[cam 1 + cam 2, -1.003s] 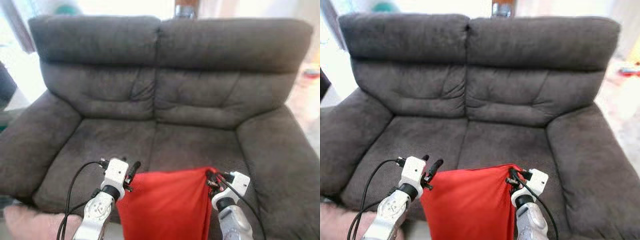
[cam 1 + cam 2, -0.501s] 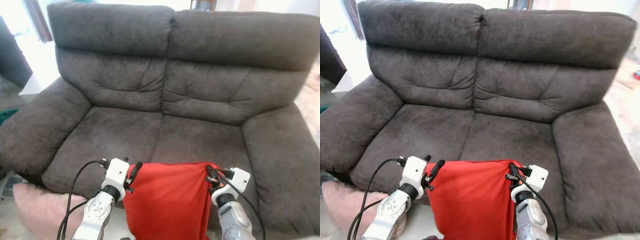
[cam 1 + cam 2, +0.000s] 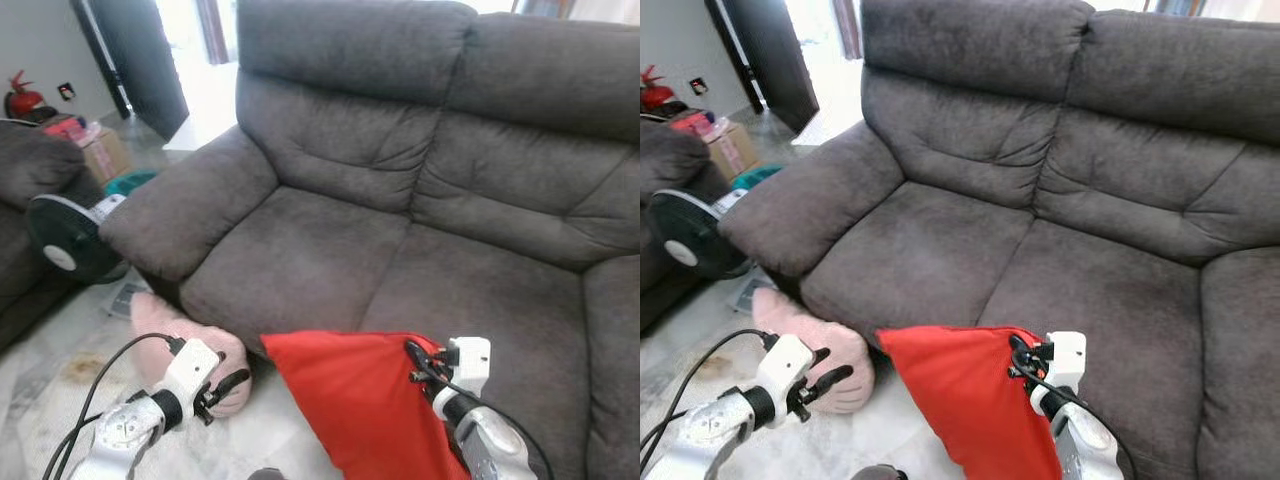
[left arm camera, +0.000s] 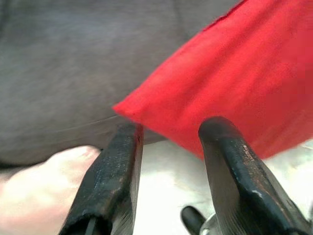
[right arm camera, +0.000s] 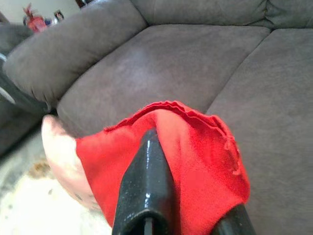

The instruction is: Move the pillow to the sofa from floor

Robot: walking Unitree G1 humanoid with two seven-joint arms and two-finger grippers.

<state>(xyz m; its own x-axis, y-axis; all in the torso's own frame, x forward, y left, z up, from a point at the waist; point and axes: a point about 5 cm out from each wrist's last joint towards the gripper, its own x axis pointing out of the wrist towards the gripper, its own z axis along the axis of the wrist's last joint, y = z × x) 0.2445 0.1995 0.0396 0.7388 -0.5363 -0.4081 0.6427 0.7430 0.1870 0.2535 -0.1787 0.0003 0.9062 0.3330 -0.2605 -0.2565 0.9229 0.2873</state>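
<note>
Left eye view: the red pillow [image 3: 365,400] hangs at 6 o'clock, just in front of the dark grey sofa [image 3: 400,200] seat edge, its right top corner pinched by the right gripper [image 3: 418,362]. Held by one corner it droops, with the free corner pointing toward 9 o'clock. The left gripper [image 3: 225,385] sits at 7 o'clock, apart from the red cloth, in front of a pink pillow [image 3: 165,325] lying on the floor [image 3: 60,400] against the sofa base. A fan [image 3: 65,245] stands at 9 o'clock.

Right eye view: the same layout; the red pillow is off the floor but not yet over the seat, so I judge the carry nearly done and the placing still to come.

Left wrist view: the left gripper's fingers [image 4: 110,181] stand spread with nothing between them; the loose red corner lies just beyond them, the pink pillow beside one finger. It is released.

Right wrist view: the right gripper's fingers [image 5: 146,186] are clenched on a bunched fold of red fabric near the frilled seam, with the sofa seat beyond.
</note>
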